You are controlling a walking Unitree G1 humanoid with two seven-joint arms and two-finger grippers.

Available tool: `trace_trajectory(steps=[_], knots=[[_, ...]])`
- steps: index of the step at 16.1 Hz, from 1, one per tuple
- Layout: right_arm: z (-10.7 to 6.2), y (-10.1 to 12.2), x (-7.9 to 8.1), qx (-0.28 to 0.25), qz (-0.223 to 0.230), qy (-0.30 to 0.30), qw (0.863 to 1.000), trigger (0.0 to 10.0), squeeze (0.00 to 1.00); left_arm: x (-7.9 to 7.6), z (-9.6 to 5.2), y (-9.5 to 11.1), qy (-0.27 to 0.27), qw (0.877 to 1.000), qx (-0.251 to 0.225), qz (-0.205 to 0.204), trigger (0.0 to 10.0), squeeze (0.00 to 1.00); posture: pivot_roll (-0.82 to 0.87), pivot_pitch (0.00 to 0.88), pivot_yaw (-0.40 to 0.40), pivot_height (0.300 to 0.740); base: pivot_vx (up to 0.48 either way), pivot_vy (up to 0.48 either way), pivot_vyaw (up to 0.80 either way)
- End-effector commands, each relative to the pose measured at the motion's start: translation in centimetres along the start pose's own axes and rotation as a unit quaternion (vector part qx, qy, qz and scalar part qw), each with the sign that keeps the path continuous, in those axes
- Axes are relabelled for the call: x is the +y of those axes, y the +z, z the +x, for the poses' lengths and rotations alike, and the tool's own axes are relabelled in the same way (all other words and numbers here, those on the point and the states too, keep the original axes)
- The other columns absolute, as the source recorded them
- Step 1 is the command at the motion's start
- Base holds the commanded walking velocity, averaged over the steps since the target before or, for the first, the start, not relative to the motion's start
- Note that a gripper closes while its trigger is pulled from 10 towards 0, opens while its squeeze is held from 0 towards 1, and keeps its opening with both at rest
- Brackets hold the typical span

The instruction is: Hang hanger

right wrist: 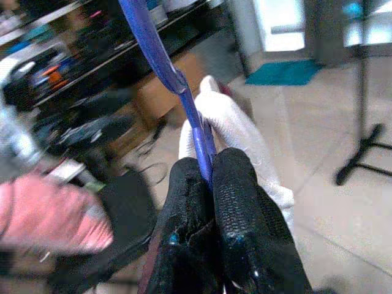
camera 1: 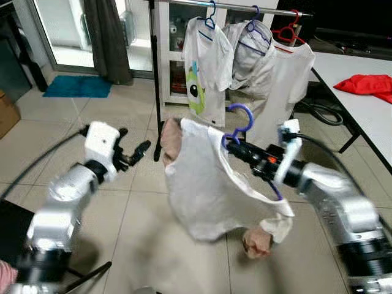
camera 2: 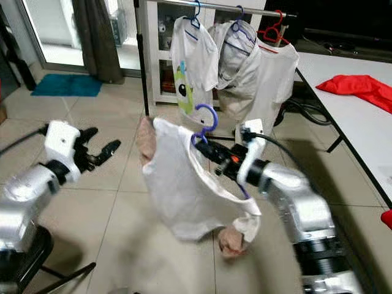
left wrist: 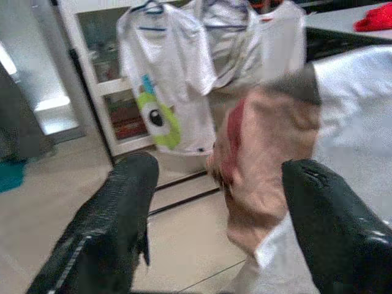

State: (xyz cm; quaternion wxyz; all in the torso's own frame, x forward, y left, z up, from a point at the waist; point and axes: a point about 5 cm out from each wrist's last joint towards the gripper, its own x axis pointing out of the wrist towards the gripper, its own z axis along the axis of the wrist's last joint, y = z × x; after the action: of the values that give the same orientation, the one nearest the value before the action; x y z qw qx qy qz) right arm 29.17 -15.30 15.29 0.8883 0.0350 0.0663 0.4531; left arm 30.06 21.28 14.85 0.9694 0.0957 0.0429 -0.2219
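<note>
Your right end effector is clenched on the blue hanger, pinching it just below the hook; the right wrist view shows both fingers closed tight on the blue bar with white cloth behind. The shirt hangs from the hanger, white with pinkish sleeves, and droops low toward the floor. The hook points up and stands well below the rail.

Your left end effector is released, fingers spread, just beside the shirt's near sleeve but not touching it.

The rail already carries three garments: one on a blue hanger with a green cartoon print, one in the middle, and one on a red hanger. The barest stretch looks to be at the rail's left end, next to the black upright pole.

To do this step well, raise the right arm so the hook clears the rail, keep the hook's open side facing the bar, then lower it on. Hold the grip firm until the hook seats, since the shirt's weight will likely swing it. Step closer first; the rack is far for the arm's reach. Grip the shirt's near sleeve with the left end effector so it does not snag.
</note>
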Motion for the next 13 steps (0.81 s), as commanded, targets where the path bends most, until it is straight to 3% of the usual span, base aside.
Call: trace_trajectory(steps=[1, 2, 3, 6, 8, 9, 13], knots=[[-0.5, 1.7, 0.4, -0.023, -0.011, 0.044, 0.999, 10.0, 0.0, -0.1, 0.4, 0.6, -0.039, 0.999, -0.014, -0.011, 10.0, 1.0, -0.05, 0.0, -0.058, 0.74, 0.0, 0.0, 0.0], [-0.6, 1.7, 0.6, -0.021, -0.008, 0.056, 0.998, 10.0, 0.0, -0.1, 0.5, 0.6, -0.051, 0.998, -0.015, -0.013, 10.0, 1.0, -0.05, 0.0, -0.058, 0.74, 0.0, 0.0, 0.0], [-1.0, 1.9, 1.1, -0.019, -0.008, 0.09, 0.996, 10.0, 0.0, -0.1, 0.6, 0.5, -0.076, 0.997, -0.014, -0.02, 10.0, 0.0, -0.05, 0.0, -0.058, 0.74, 0.0, 0.0, 0.0], [-1.6, 2.8, 2.1, -0.037, 0.01, 0.154, 0.987, 10.0, 0.0, -0.8, 0.7, 0.3, -0.17, 0.984, -0.004, -0.057, 10.0, 0.0, -0.06, 0.0, -0.051, 0.74, 0.0, 0.0, 0.0], [-1.7, 3.0, 2.0, -0.038, 0.011, 0.156, 0.987, 10.0, 0.0, -1.0, 0.6, -0.1, -0.181, 0.982, 0.01, -0.049, 10.0, 0.0, -0.06, 0.0, -0.048, 0.74, 0.0, 0.0, 0.0], [-1.8, 3.3, 2.1, -0.044, 0.013, 0.159, 0.986, 10.0, 0.0, -0.9, 0.6, -0.2, -0.178, 0.983, 0.006, -0.053, 0.0, 0.0, -0.07, 0.0, -0.046, 0.74, 0.0, 0.0, 0.0], [-2.2, 3.8, 1.9, -0.051, 0.016, 0.164, 0.985, 10.0, 0.0, -0.2, -0.6, -0.1, -0.198, 0.978, 0.009, -0.065, 0.0, 0.0, -0.07, 0.0, -0.045, 0.74, 0.0, 0.0, 0.0]])
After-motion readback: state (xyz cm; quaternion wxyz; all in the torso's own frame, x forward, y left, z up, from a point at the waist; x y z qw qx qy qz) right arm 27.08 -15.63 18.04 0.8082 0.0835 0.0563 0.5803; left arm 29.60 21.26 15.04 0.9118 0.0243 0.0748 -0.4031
